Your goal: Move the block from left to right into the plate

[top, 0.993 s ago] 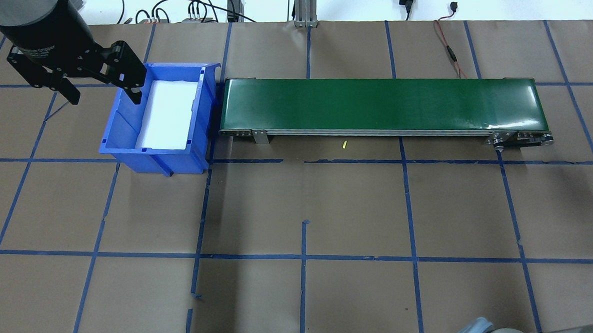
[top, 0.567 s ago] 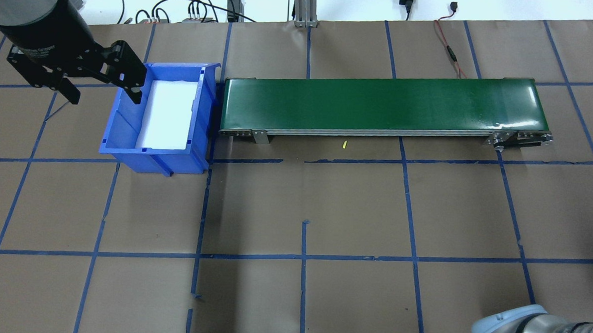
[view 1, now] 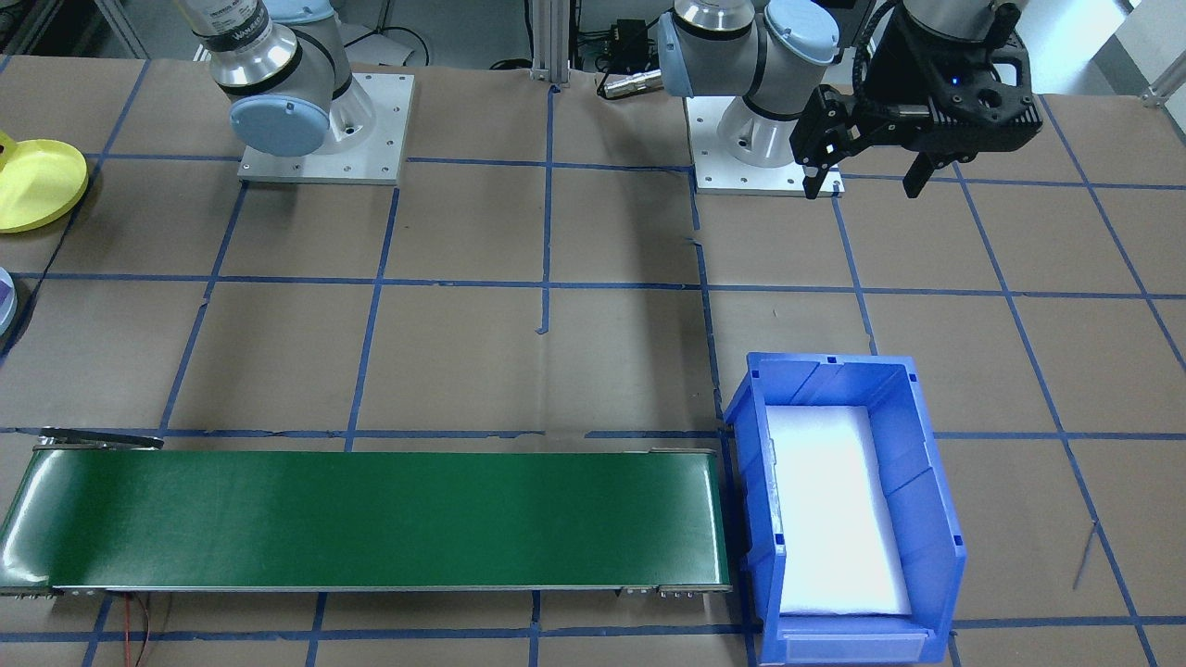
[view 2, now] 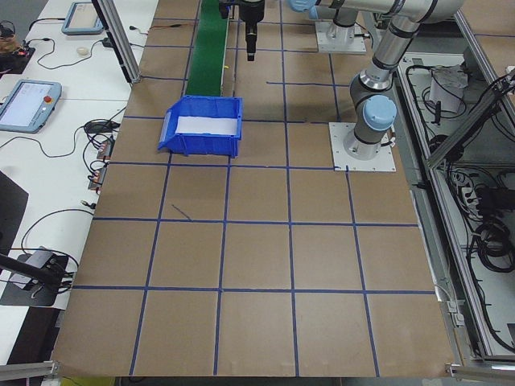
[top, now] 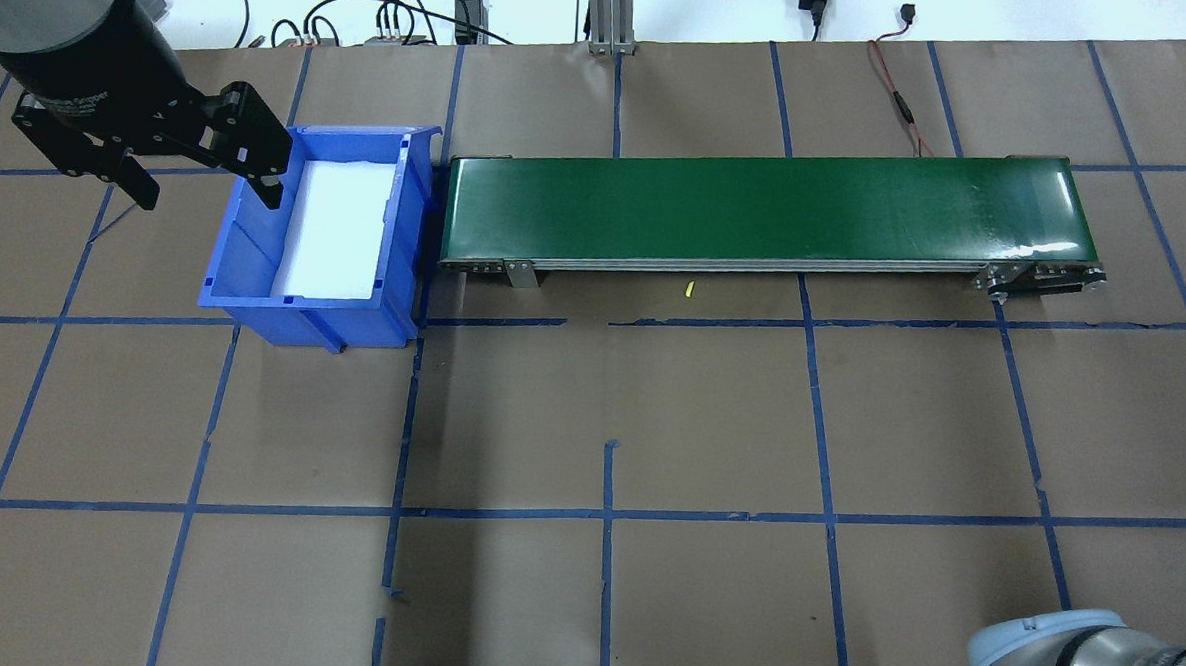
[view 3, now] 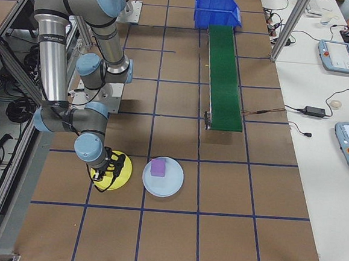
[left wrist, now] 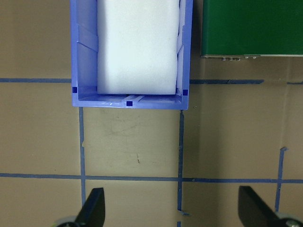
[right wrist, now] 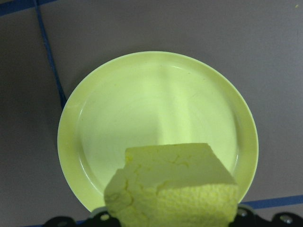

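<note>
We've got the yellow block (right wrist: 173,187) clamped in the right tool (right wrist: 170,218), hanging right over the yellow plate (right wrist: 156,99), so the drop should be pretty much straight down. In the right side view the right arm is folded low with its wrist above that plate (view 3: 112,173). Left tool (top: 205,166) sits spread wide and empty near the blue bin (top: 245,288), well away and high above the counter (top: 649,426)
</note>
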Available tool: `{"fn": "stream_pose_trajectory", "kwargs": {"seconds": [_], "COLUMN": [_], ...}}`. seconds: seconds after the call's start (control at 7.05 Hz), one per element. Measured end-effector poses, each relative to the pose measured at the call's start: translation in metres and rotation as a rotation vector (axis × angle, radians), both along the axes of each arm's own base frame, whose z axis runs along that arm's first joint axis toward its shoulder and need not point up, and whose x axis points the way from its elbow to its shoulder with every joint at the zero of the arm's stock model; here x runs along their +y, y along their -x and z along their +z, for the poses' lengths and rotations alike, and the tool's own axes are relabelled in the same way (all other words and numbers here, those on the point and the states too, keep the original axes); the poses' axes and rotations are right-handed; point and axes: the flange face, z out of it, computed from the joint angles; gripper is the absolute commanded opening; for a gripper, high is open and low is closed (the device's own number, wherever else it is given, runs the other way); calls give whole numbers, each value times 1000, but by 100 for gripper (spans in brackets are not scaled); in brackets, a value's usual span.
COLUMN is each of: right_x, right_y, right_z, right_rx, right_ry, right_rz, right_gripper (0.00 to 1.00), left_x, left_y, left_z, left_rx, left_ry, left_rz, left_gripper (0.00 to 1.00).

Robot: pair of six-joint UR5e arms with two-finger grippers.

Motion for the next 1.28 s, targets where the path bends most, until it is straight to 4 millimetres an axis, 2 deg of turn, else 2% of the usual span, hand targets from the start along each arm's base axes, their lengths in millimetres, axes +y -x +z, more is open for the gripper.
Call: {"fn": "stream_pose_trajectory", "kwargs": {"seconds": [0.28, 0.57, 0.71, 0.85, 0.99, 1.13, 1.28], "right_x": [-11, -30, -52, -83, -122, -168, -219], "right_y": [-2, -5, -11, -24, -50, -92, -153], "right_z": [-7, 1, 9, 18, 29, 42, 53], "right_rx": [-22, -11, 6, 20, 30, 32, 29], "right_ry": [95, 142, 127, 100, 84, 71, 60], "right_rz": [-6, 22, 50, 77, 101, 106, 106], "right_gripper": [100, 100, 100, 100, 100, 100, 100], "left_x": [0, 0, 0, 0, 0, 0, 0], "left_y": [0, 0, 0, -1, -1, -1, -1], "left_z": [0, 1, 1, 1, 1, 2, 3], "left_rx": [1, 1, 1, 1, 1, 1, 0], "left_ry": [1, 1, 2, 2, 2, 4, 6], "left_rz": [1, 1, 3, 5, 7, 8, 10], "left_gripper": [100, 100, 100, 100, 100, 100, 100]}}
